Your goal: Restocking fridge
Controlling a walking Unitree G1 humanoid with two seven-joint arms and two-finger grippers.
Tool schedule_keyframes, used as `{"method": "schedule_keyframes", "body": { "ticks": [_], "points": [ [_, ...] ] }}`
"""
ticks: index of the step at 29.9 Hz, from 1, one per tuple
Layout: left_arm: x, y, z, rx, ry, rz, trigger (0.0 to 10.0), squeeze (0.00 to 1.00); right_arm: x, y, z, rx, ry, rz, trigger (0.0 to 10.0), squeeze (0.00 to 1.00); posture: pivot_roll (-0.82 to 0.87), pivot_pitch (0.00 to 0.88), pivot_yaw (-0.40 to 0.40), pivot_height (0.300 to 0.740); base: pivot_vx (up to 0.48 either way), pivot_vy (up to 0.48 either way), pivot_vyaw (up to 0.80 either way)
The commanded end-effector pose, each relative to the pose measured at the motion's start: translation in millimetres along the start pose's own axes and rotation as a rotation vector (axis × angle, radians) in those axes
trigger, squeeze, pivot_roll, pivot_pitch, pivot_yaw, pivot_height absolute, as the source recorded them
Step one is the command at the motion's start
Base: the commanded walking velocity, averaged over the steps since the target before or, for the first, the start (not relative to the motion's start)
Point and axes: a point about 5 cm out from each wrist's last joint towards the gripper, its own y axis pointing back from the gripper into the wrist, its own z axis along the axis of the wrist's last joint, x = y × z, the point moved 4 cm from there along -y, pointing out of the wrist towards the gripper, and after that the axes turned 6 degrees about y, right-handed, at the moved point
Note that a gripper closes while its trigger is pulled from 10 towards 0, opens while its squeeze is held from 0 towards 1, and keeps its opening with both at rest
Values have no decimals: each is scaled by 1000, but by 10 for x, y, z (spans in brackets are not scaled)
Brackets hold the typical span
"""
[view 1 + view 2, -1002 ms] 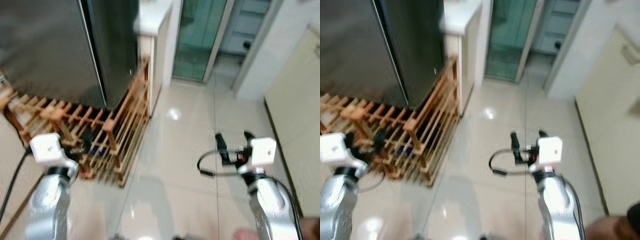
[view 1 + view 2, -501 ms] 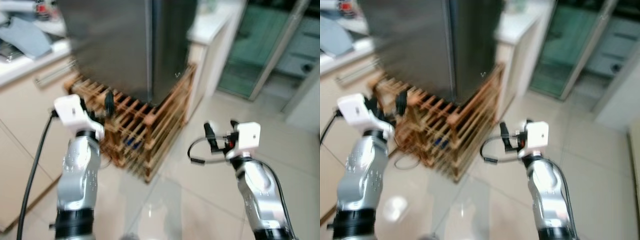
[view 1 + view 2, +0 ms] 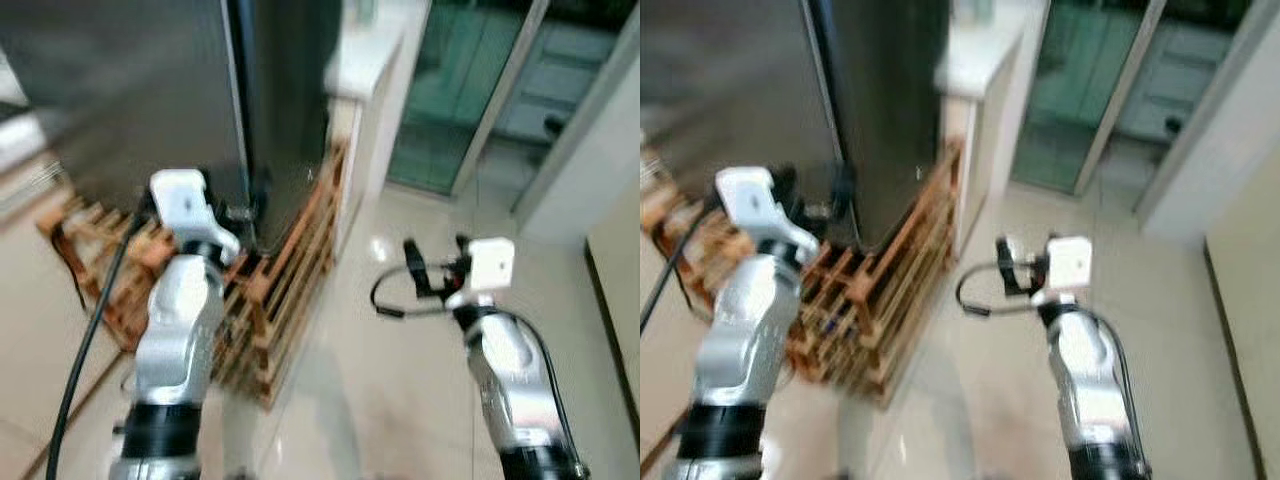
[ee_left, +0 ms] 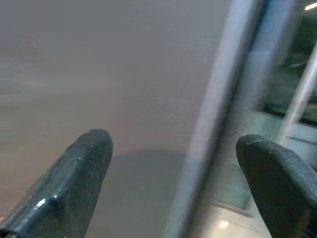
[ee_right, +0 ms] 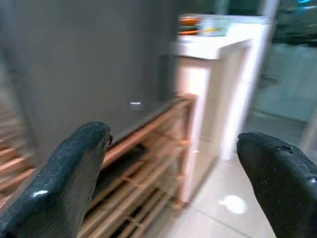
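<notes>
Fridge (image 3: 150,90), wooden rack (image 3: 290,270) block left; floor (image 3: 400,330) open.

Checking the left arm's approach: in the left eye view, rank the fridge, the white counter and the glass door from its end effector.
1. Fridge, right at the left end effector.
2. White counter, beyond the fridge's right side.
3. Glass door, farthest back, right.

Head stereo pair looks forward and down; wrist cameras look along their fingers.

Both eyes share the tall dark-grey fridge (image 3: 150,90) on its slatted wooden rack (image 3: 290,270); the left wrist faces the fridge close up, the right wrist from farther off.
</notes>
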Motion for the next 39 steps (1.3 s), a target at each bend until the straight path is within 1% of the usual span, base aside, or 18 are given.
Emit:
{"method": "schedule_keyframes", "body": {
  "ticks": [1, 3, 6, 7, 9, 10, 12, 13, 14, 19, 21, 25, 27, 34, 36, 38, 39],
  "points": [
    [-132, -89, 66, -24, 7, -34, 10000, 0, -96, 15, 15, -4, 13, -19, 10000, 0, -44, 0, -23, 740, 0, 0, 0],
    [-172, -159, 65, -16, -2, -43, 10000, 0, -92, 1, 17, -5, 13, -16, 10000, 0, -40, 0, -27, 740, 0, 0, 0],
    [-348, -331, -30, 33, -10, -70, 10000, 0, -63, -48, 23, -6, 8, -4, 10000, 0, -34, 0, -34, 740, 0, 0, 0],
    [-427, -404, -51, 42, -27, -87, 10000, 0, -51, -66, 33, -10, 8, 1, 10000, 0, -40, 0, -33, 740, 0, 0, 0],
    [-528, -517, -78, 55, -42, -107, 10000, 0, -44, -89, 51, -16, 8, 4, 10000, 0, -44, 0, -32, 740, 0, 0, 0],
    [-528, -517, -78, 55, -42, -107, 10000, 0, -44, -89, 51, -16, 8, 4, 10000, 0, -44, 0, -32, 740, 0, 0, 0],
    [-576, -592, -102, 68, -32, -112, 10000, 0, -52, -98, 58, -18, 9, 0, 10000, 0, -55, 0, -27, 740, 0, 0, 0],
    [-576, -592, -102, 68, -32, -112, 10000, 0, -52, -98, 58, -18, 9, 0, 10000, 0, -55, 0, -27, 740, 0, 0, 0],
    [-631, -666, -115, 76, -34, -115, 10000, 0, -71, -105, 72, -23, 11, -7, 10000, 0, -63, 0, -23, 740, 0, 0, 0],
    [-669, -721, -133, 86, -28, -119, 10000, 0, -89, -107, 79, -25, 12, -12, 10000, 0, -70, 0, -22, 740, 0, 0, 0],
    [-657, -777, -171, 103, -30, -98, 10000, 0, -101, -99, 72, -25, 14, -16, 10000, 0, -83, 0, -16, 740, 0, 0, 0],
    [-635, -816, -204, 116, -26, -79, 10000, 0, -103, -94, 65, -23, 15, -17, 10000, 0, -84, 0, -16, 740, 0, 0, 0],
    [-612, -850, -261, 137, -16, -54, 10000, 0, -95, -92, 55, -20, 16, -16, 10000, 0, -86, 0, -15, 740, 0, 0, 0],
    [-636, -881, -280, 146, 2, -48, 10000, 0, -86, -89, 47, -18, 16, -15, 10000, 0, -89, 0, -10, 740, 0, 0, 0],
    [-696, -909, -263, 141, 15, -62, 10000, 0, -84, -86, 42, -16, 15, -15, 10000, 0, -93, 0, -6, 740, 0, 0, 0],
    [-723, -919, -254, 138, 19, -71, 10000, 0, -84, -85, 41, -15, 14, -15, 10000, 0, -93, 0, -6, 740, 0, 0, 0],
    [-806, -952, -226, 130, 24, -93, 10000, 0, -82, -81, 39, -15, 14, -16, 10000, 0, -95, 0, -5, 740, 0, 0, 0]
  ]
}}
